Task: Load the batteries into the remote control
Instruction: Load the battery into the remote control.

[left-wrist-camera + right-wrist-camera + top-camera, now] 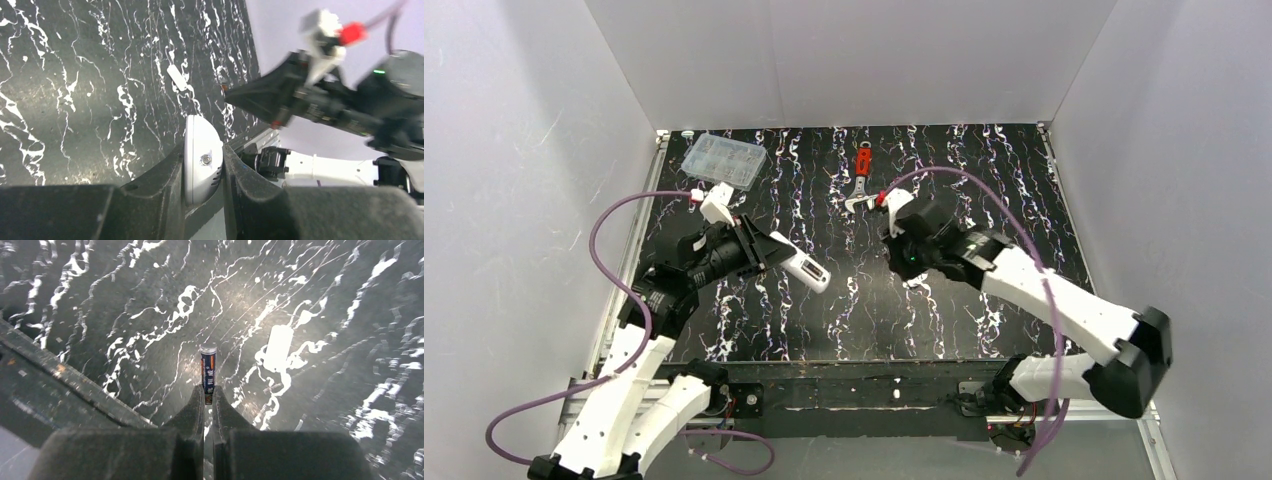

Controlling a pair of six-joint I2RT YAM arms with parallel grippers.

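Observation:
My left gripper [774, 252] is shut on the white remote control [808, 271], held above the left half of the dark mat. In the left wrist view the remote [202, 155] shows end-on, clamped between the two black fingers. My right gripper [208, 396] is shut on one battery [208, 369], a slim dark-blue cylinder with a silver cap that sticks out past the fingertips over the mat. In the top view the right gripper [908, 262] is near the mat's middle, to the right of the remote, and the battery is hidden there.
A small flat white piece [278, 347] lies on the mat just beyond the right gripper. A clear compartment box [722, 160] sits at the back left, a red-handled wrench [861, 175] at the back centre. White walls enclose the mat [984, 190].

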